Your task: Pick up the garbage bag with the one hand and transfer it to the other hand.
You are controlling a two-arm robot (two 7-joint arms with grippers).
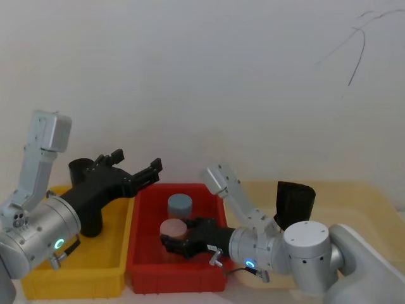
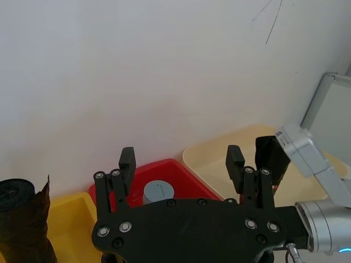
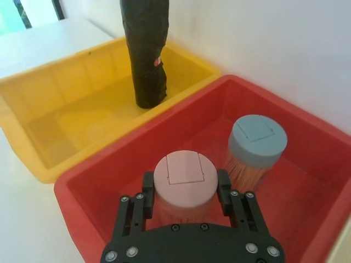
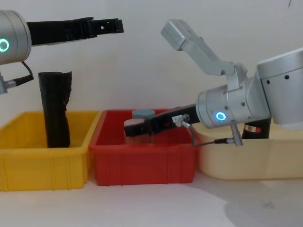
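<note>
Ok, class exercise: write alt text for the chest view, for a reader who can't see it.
The left gripper reaches out high above a tall black roll standing in a yellow bin. The right gripper reaches low into the red bin beside it.

White tabletop (image 4: 156,208) carrying three bins side by side: yellow bin (image 4: 42,165), red bin (image 4: 142,163), cream bin (image 4: 251,161), edges touching.

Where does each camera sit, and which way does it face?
Head: high, looking down on the red bin; both arms show.
Chest: lower, front-on to the three bins; both arms show.
Left wrist: past the open left gripper toward the wall.
Right wrist: over the right gripper into the red bin.
Shared: head and chest both see the black roll.
</note>
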